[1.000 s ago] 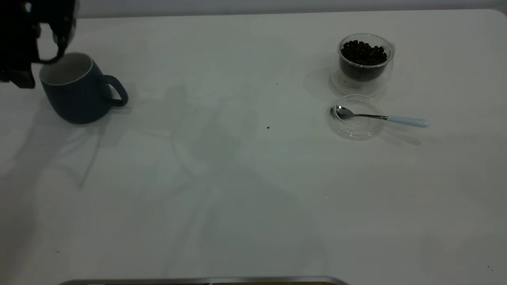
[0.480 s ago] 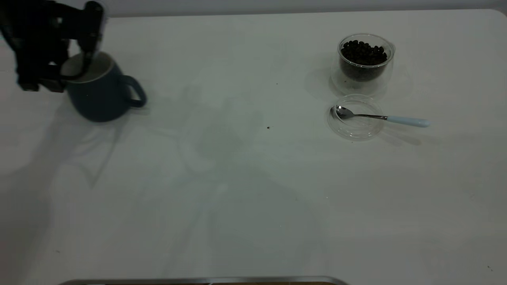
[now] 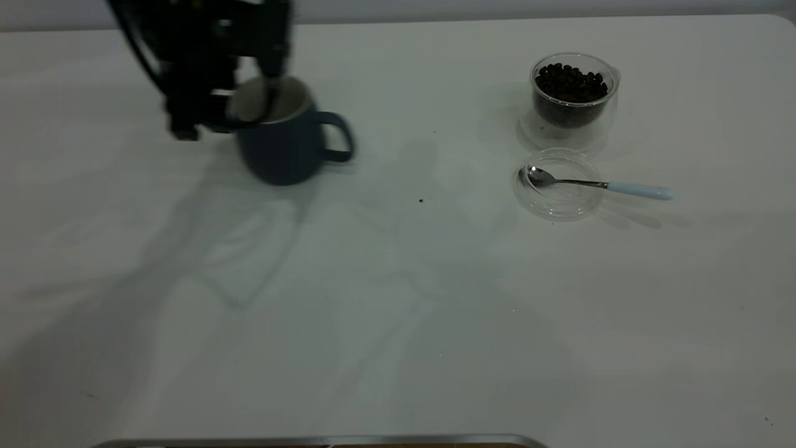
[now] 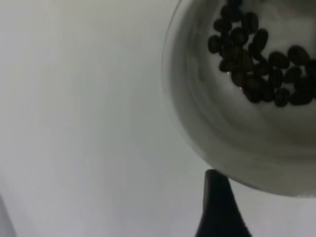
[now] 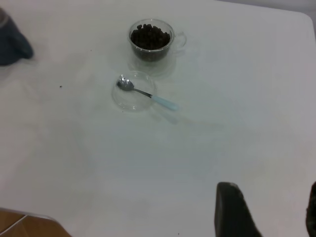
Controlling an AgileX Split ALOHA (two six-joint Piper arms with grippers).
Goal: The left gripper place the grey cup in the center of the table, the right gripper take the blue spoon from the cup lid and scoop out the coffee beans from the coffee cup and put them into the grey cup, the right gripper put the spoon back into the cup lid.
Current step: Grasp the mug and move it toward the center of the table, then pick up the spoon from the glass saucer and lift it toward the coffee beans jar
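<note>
Your left gripper [image 3: 264,102] is clamped over the rim of the grey cup [image 3: 287,143], one finger dipping inside the white interior and the other against the outer wall. The cup sits left of the table's [image 3: 398,311] middle, its handle toward the coffee cup [image 3: 573,99]. Motion blur hides whether the cup's base touches the tabletop. The left wrist view shows the cup's interior holding a small cluster of dark beans [image 4: 256,69], with only one black fingertip [image 4: 217,207] visible; the second is out of view.

Your right gripper [image 5: 269,210] appears only at the edge of its own wrist view, well back from the objects, its two fingers spread apart and holding nothing. In the exterior view it is out of frame.

The coffee cup holds the coffee beans [image 3: 571,82]. Just in front lies the cup lid [image 3: 558,202], with the blue spoon [image 3: 597,184] resting bowl-in-lid, its handle projecting past the rim.
</note>
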